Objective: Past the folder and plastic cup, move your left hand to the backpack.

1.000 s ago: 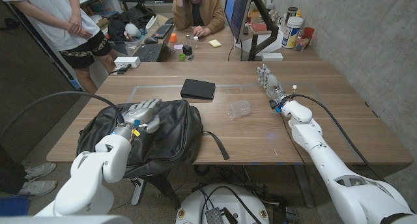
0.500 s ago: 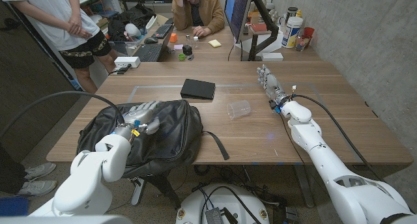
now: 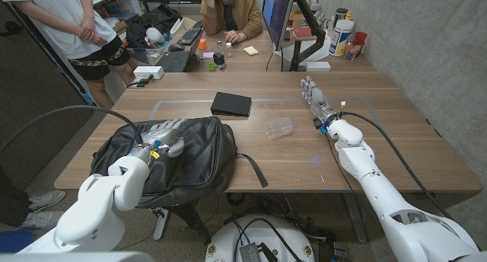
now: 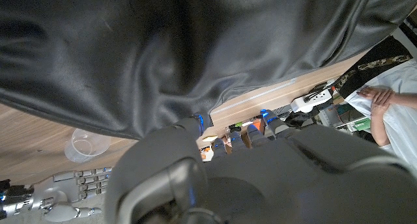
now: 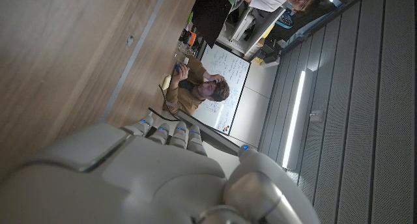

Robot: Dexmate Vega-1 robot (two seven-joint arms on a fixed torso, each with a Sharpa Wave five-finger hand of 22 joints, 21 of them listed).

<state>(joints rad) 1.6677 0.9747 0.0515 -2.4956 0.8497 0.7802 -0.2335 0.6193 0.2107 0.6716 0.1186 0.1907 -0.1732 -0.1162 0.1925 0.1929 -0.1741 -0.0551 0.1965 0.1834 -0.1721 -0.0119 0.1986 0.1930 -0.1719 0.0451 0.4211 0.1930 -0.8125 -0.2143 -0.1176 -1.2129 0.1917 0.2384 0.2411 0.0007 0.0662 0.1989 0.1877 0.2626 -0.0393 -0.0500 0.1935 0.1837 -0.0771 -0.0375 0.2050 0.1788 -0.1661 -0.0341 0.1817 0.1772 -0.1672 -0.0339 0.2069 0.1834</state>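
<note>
**Left hand above backpack; folder and cup beyond**

Backpack [image 3: 171,161]: black, lying flat at the near left part of the table [image 3: 396,140], one strap trailing toward the near edge. In the left wrist view its dark fabric [image 4: 195,48] sits just ahead of the hand.

Left hand [image 3: 163,134]: hovers just above the backpack near its far edge, fingers extended forward and slightly spread, grasping nothing. Seen from behind in the left wrist view [image 4: 260,172].

Folder [image 3: 230,103]: black, flat on the table, beyond the backpack, apart from it.

Cup [image 3: 278,127]: clear plastic, lying on its side, to the right of the backpack and nearer than the folder.

Right hand [image 3: 314,96]: right half of the table, well apart from the cup, fingers straight and pointing away, holding nothing. Own-wrist view [image 5: 156,165] shows its back over bare wood.

Persons: one seated [image 3: 230,11] at a desk behind the table; one standing [image 3: 72,26] at far left.
</note>
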